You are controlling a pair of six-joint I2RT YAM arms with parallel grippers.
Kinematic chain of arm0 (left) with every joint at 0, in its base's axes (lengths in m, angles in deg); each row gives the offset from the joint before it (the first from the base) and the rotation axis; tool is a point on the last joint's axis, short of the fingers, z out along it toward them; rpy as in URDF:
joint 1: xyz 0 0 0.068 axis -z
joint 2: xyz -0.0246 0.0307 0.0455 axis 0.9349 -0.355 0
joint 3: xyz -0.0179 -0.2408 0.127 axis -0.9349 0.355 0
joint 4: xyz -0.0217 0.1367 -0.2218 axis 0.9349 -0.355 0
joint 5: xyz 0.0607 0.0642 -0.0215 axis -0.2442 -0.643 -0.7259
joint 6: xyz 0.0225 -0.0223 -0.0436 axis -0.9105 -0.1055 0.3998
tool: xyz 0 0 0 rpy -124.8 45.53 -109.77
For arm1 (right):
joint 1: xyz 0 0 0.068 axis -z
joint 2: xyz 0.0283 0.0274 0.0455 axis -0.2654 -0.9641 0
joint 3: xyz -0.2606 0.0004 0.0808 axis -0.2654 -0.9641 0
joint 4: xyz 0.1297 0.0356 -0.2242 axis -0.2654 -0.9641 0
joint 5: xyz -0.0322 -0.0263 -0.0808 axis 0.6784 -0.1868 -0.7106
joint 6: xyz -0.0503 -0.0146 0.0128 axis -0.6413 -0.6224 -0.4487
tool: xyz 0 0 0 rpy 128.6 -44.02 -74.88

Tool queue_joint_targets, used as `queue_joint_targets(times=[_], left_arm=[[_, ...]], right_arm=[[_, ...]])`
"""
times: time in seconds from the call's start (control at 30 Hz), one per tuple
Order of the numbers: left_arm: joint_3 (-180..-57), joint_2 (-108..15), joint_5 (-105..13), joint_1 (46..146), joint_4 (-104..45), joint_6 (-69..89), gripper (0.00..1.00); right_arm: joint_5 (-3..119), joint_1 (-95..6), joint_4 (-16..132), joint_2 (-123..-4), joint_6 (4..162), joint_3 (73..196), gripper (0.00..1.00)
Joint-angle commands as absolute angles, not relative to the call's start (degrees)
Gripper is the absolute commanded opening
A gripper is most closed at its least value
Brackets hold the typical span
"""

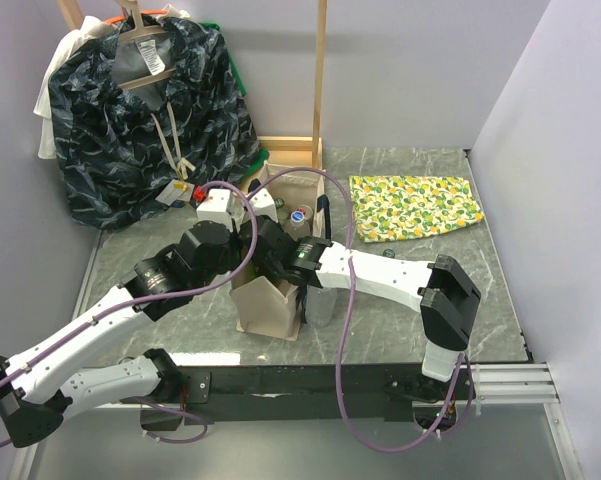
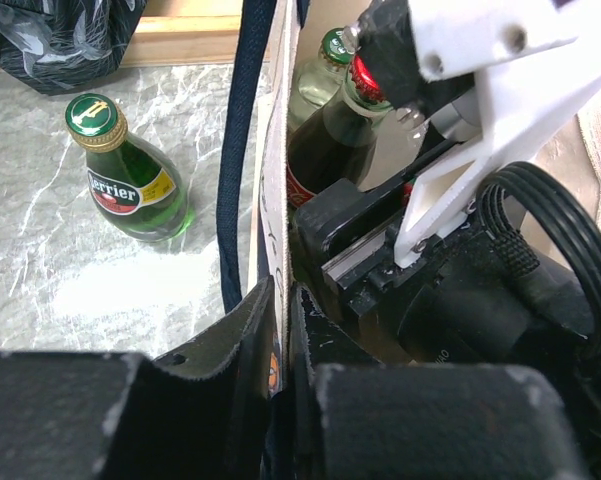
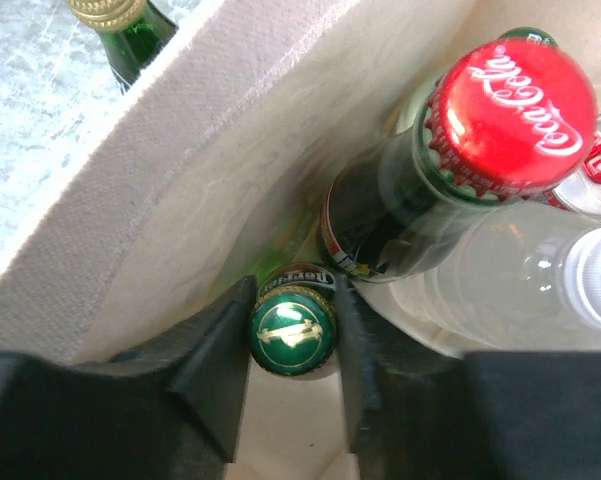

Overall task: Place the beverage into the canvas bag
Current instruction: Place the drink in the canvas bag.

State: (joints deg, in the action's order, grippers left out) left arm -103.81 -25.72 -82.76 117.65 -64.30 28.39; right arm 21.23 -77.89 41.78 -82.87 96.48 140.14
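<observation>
The beige canvas bag stands at the middle of the table, with a black strap down its side. My left gripper is shut on the bag's upper wall, one finger outside and one inside. My right gripper reaches down inside the bag. Its fingers press both sides of the green-capped Perrier bottle, the beverage, close to the bag's wall. A red-capped Coca-Cola bottle and a clear plastic bottle stand in the bag beside it.
A second green Perrier bottle stands on the marble table just outside the bag's left wall. A dark blue patterned garment hangs at the back left. A lemon-print cloth lies at the back right. A wooden frame rises behind the bag.
</observation>
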Motion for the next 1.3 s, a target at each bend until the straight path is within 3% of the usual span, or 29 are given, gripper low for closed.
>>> queue_joint_targets(times=[0.0, 0.17, 0.47, 0.9, 1.27], left_arm=[[-105.1, -24.5, -83.7, 117.6, -64.3, 28.3, 0.19], [-104.9, -24.2, -83.8, 117.6, -64.3, 28.3, 0.22], [-104.9, -24.2, -83.8, 117.6, -64.5, 28.1, 0.23], [-105.0, -23.5, -84.1, 117.6, -64.0, 27.9, 0.36], [-105.5, -23.8, -84.3, 117.6, -63.2, 27.2, 0.4]], right_arm=[[18.4, -78.1, 46.5, -79.7, 97.6, 143.5, 0.48], [18.5, -78.2, 47.3, -78.6, 97.7, 142.9, 0.57], [17.8, -78.2, 47.2, -76.9, 97.6, 143.1, 0.62], [16.6, -78.2, 50.5, -71.4, 95.8, 140.8, 0.63], [15.8, -78.2, 49.8, -62.9, 95.2, 137.0, 0.64]])
